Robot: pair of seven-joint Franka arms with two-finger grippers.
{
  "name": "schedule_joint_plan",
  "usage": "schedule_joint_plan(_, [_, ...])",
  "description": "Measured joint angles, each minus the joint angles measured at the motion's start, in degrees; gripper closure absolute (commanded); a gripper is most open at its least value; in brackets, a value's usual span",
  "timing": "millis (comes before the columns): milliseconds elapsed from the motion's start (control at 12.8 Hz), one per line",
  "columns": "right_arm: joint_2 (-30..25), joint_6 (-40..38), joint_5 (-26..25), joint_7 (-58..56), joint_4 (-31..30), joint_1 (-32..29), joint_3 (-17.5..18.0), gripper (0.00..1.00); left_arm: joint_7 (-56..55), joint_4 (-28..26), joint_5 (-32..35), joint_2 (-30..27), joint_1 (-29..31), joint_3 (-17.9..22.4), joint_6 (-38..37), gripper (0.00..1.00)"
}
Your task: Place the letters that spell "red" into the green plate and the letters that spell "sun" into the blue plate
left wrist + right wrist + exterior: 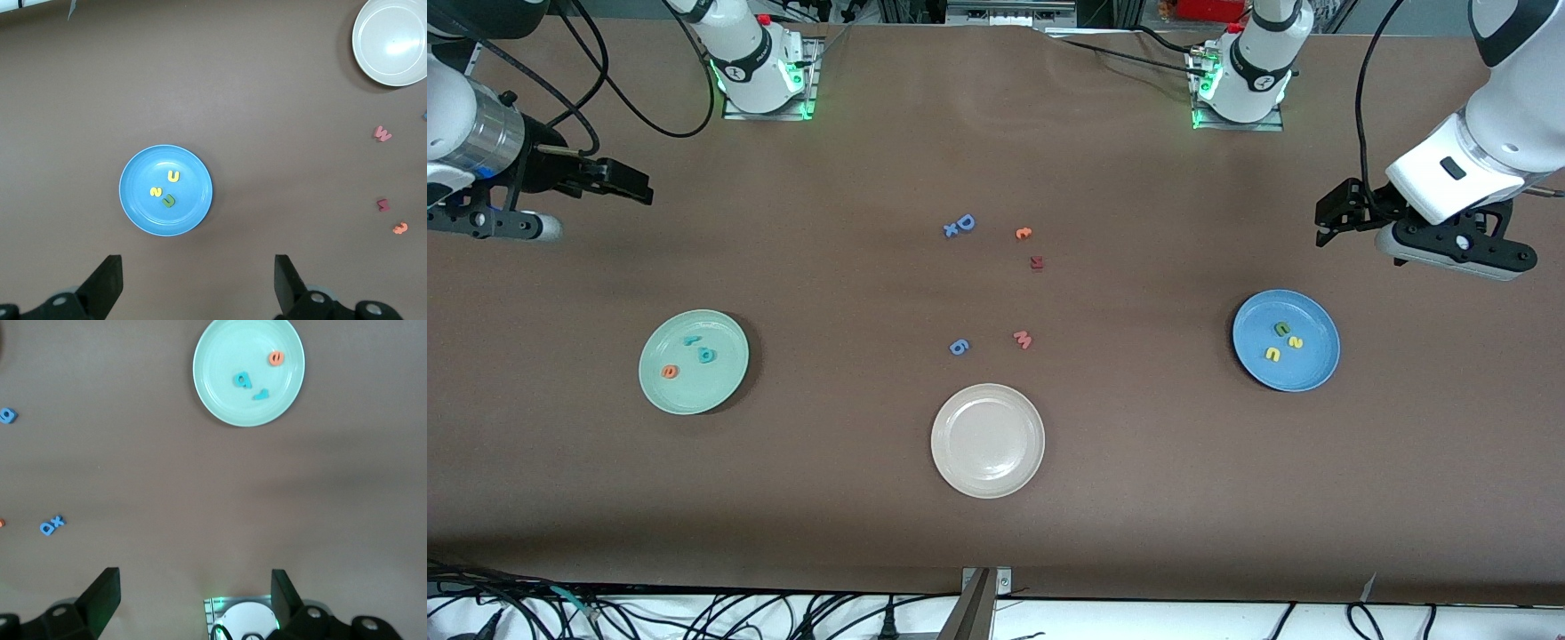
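Plates hold all six task letters, and both sets of my fingers hang spread and empty above the bench.

At the lower left of the front frame sits the green plate, carrying the teal "r", the teal "d" and the orange "e". My right fingers hover at the upper left edge of that frame, well above the plate in the picture and well apart from it, over bare bench. In the right wrist view the same plate lies at the top of the frame, with my two fingertips at the bottom corners.

At the right of the front frame sits the blue plate, holding the green "n", the yellow "s" and the yellow "u", close together. My left fingers hang above it in the picture, nearer than the right pair to its plate, yet clear of the rim.

In mid-frame lie the blue "D", an orange squiggly letter, a dark red piece, the pink "M" and a blue piece. Below them is the cream-white plate.
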Motion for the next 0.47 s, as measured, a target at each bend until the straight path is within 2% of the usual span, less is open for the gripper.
schedule_joint_plan(470, [-0.13,0.84,0.0,-1.82,0.07,-1.35,-0.01,0.0,0.0,0.0,0.0,0.03,0.0,0.0,0.11,0.0])
